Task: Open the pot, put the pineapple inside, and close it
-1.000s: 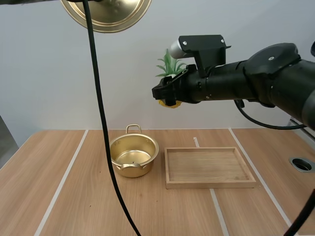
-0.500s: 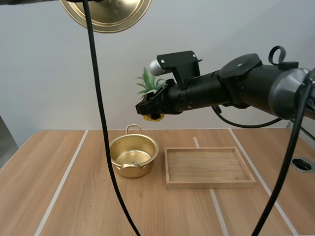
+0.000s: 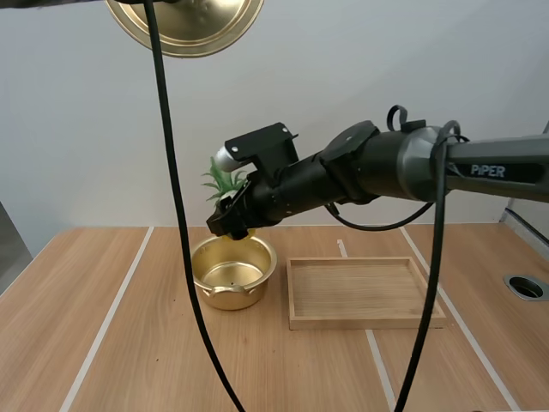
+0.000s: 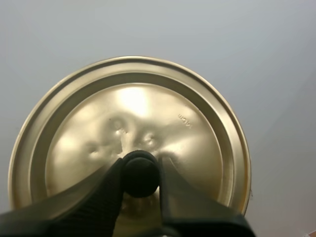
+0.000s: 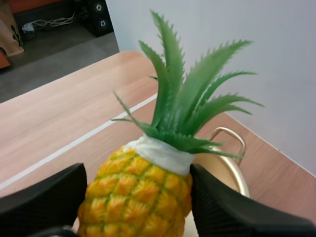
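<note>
high view: one round gold metal pot (image 3: 233, 273) stands open on the light wooden table (image 3: 103, 343). one shallow rectangular wooden tray (image 3: 364, 292) lies just beside it at 3 o'clock, not touching. one gold round lid (image 3: 184, 21) hangs high above, toward 11 o'clock of the pot. the right gripper (image 3: 232, 225) hovers over the pot's far rim at 12 o'clock, with the green leaves of one yellow plastic pineapple (image 3: 223, 180) sticking up behind it. nothing lies between fruit and pot. the black arm (image 3: 403, 163) bears the white word "piper".

left wrist view: the left gripper (image 4: 140, 170) has its jaws clamped on the lid's one black round knob (image 4: 140, 174). a small stamp on the lid's face is too fine to read.

right wrist view: the right gripper's two fingers (image 5: 44, 202) press the pineapple's scaly body from both sides, crown upward. the pot's rim and one loop handle (image 5: 228, 134) show just behind the fruit.
</note>
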